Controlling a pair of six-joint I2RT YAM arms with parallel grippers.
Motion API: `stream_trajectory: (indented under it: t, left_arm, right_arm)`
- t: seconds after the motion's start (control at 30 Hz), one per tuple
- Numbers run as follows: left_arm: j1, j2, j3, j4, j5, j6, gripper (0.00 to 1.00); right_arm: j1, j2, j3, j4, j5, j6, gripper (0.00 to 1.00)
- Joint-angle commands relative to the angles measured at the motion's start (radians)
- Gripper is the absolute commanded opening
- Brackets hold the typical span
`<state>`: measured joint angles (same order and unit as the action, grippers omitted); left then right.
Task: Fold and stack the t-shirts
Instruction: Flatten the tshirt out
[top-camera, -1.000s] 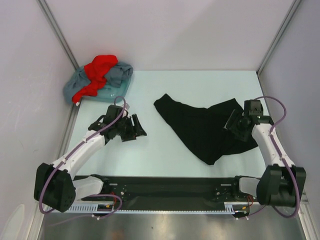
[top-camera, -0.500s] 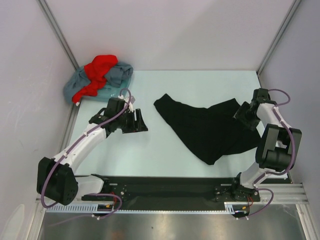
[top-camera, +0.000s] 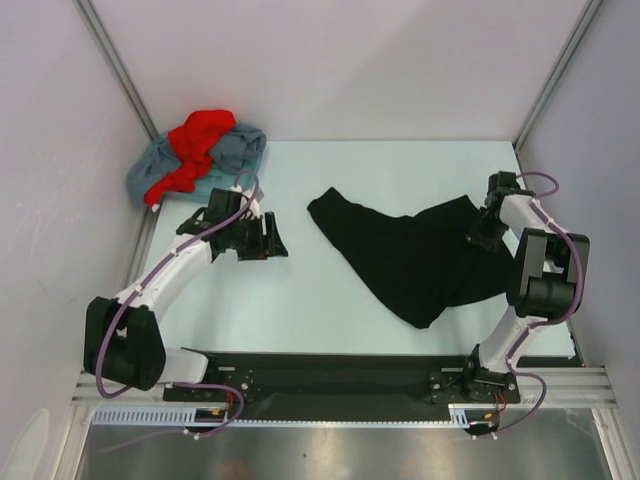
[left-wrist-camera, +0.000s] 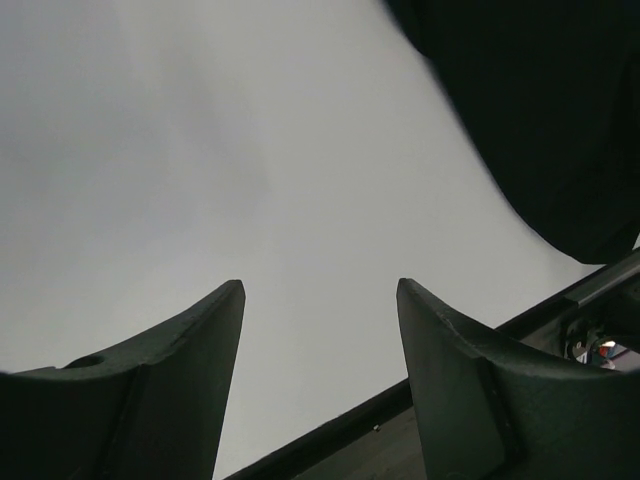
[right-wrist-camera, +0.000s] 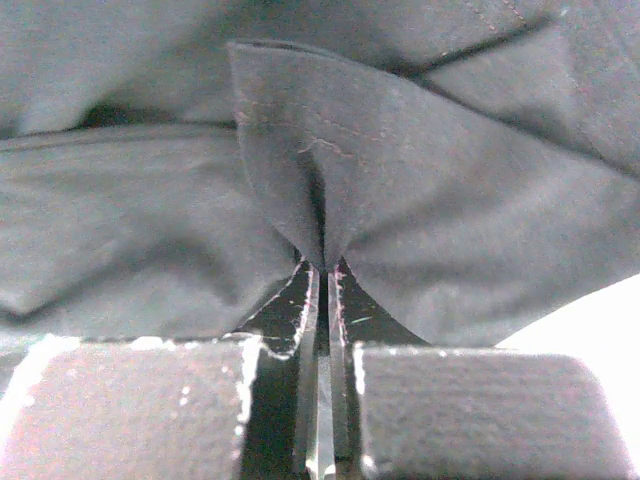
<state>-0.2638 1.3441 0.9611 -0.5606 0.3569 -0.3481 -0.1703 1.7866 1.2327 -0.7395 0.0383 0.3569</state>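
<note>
Right wrist view shows the right gripper (right-wrist-camera: 318, 268) with its fingers pressed together on a pinched-up fold of the crumpled black cotton t-shirt (right-wrist-camera: 420, 190). The cloth rises in a small tent from between the tips. From above, that shirt lies rumpled right of centre on the pale table (top-camera: 300, 300), its near point aimed at the arm bases and the pinch sitting at its far right edge. It looks light and limp, likely to sag and drag rather than lift as a flat sheet, so I judge a hem corner or shoulder seam the better hold, one per arm. Left of it, the left gripper (left-wrist-camera: 320, 288) hovers over bare table with fingers apart, holding nothing. In the far left corner, the bright red t-shirt (top-camera: 200, 135) lies heaped on the grey-blue t-shirt (top-camera: 245, 150).
</note>
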Motion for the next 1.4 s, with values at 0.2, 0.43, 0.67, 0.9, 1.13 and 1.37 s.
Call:
stream_trajectory:
  t: [0.2, 0.43, 0.67, 0.9, 1.13, 1.37]
  left_arm:
    - [0.020, 0.075, 0.097, 0.042, 0.088, 0.020, 0.69]
    - [0.081, 0.086, 0.070, 0.030, 0.065, -0.055, 0.72]
    - [0.153, 0.024, 0.018, 0.059, 0.083, -0.129, 0.82]
    - [0.104, -0.036, -0.146, 0.315, 0.151, -0.405, 0.82]
    - [-0.041, 0.041, -0.056, 0.279, 0.106, -0.442, 0.81]
    - [-0.011, -0.051, 0.093, -0.017, -0.290, -0.350, 0.79]
  right_arm:
    - [0.367, -0.237, 0.120, -0.020, -0.401, 0.008, 0.00]
    - [0.742, -0.249, 0.314, 0.028, -0.748, 0.025, 0.00]
    - [0.625, -0.496, -0.042, 0.112, -0.965, 0.056, 0.00]
    - [0.385, -0.633, -0.292, -0.222, -0.734, -0.066, 0.00]
    - [0.446, -0.618, -0.387, -0.194, -0.791, -0.118, 0.01]
    - [0.598, -0.469, -0.244, 0.105, -0.900, -0.024, 0.00]
